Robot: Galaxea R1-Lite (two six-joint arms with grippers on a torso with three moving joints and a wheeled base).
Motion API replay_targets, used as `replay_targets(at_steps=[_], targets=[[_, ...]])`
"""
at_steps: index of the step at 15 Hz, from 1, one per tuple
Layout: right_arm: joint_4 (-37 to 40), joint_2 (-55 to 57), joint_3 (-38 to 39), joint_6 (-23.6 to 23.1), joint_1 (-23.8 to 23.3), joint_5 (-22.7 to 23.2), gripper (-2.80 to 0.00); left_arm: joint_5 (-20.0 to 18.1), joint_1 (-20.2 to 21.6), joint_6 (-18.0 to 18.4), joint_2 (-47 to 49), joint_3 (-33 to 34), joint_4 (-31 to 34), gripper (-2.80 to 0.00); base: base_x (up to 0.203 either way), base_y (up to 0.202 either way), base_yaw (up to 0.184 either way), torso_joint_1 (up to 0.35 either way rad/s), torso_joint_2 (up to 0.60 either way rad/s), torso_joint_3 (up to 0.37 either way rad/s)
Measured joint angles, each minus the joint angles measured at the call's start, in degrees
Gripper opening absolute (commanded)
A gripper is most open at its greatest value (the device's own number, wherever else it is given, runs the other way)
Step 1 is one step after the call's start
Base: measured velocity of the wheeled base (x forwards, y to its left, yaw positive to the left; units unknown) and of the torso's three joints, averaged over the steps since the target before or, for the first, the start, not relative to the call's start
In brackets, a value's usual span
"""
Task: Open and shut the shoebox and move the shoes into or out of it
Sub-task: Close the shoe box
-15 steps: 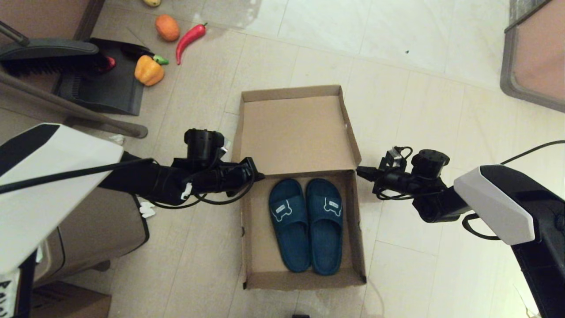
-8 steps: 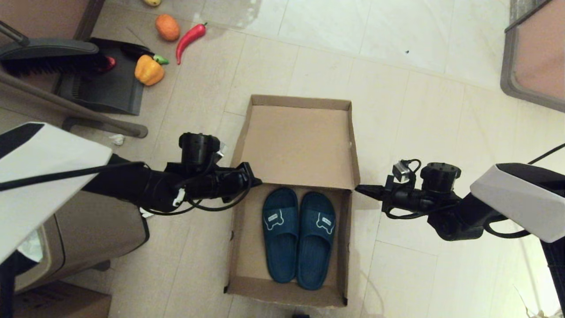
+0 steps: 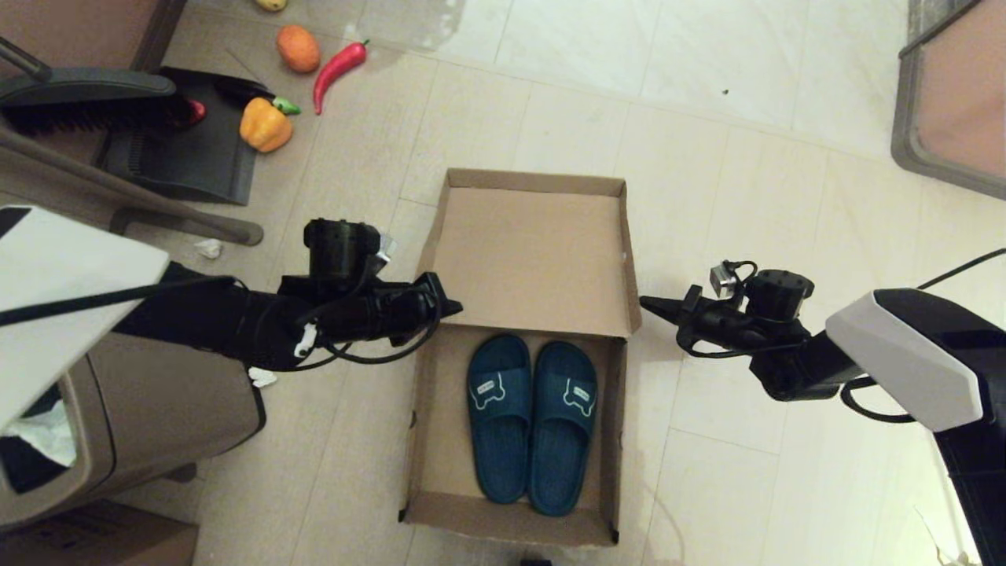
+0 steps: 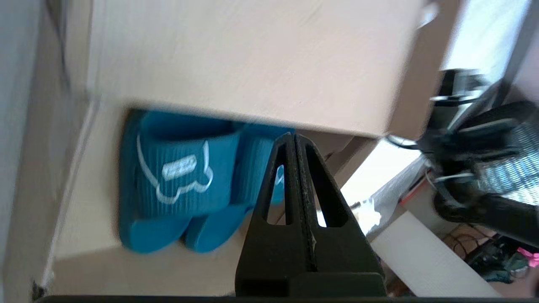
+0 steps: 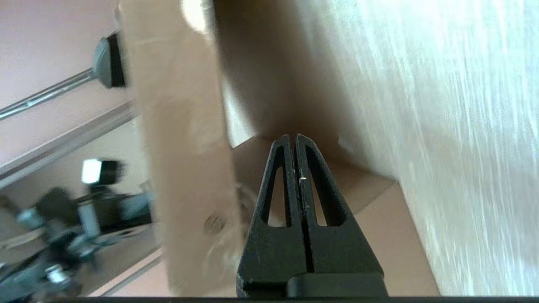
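The brown cardboard shoebox (image 3: 423, 440) lies open on the floor in the head view, its hinged lid (image 3: 534, 259) leaning back. Both teal-blue shoes (image 3: 530, 424) lie side by side inside it, bear patches up. My left gripper (image 3: 456, 308) is shut and empty, its tip at the lid's left edge near the hinge. Just off the lid's right edge near the hinge is my right gripper (image 3: 644, 302), also shut and empty. The left wrist view shows the shoes (image 4: 177, 176) under the lid (image 4: 252, 63), beyond the left gripper (image 4: 293, 136). Cardboard (image 5: 181, 168) stands close beside the right gripper (image 5: 293, 136).
A brown trash bin (image 3: 157, 409) stands by my left arm. A dustpan and brush (image 3: 181, 149), a yellow pepper (image 3: 266, 126), a red chili (image 3: 338, 67) and an orange (image 3: 298, 49) lie far left. A piece of furniture (image 3: 951, 102) fills the far right corner.
Over the last second the box slid toward me and turned slightly. The right gripper dipped and came back up; the left gripper drew back a little.
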Motion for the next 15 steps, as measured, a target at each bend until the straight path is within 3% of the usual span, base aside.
replay_targets(at_steps=[5, 10, 15], targets=[[6.3, 3.4, -10.1, 0.0, 0.0, -3.0, -2.8, 0.4, 5.9, 10.3, 0.3, -2.7, -0.3, -2.8, 0.0, 0.0, 0.0, 0.0, 0.0, 0.0], [18.2, 7.2, -24.6, -3.2, 0.5, -6.2, -2.8, -1.5, 7.3, 11.1, 7.8, -10.3, -1.7, -2.8, 0.0, 0.0, 0.0, 0.0, 0.0, 0.0], [19.7, 8.5, -27.2, -4.0, 1.8, -6.3, -2.8, -1.8, 5.5, 11.1, 11.4, -11.2, -2.4, -2.8, 0.0, 0.0, 0.0, 0.0, 0.0, 0.0]])
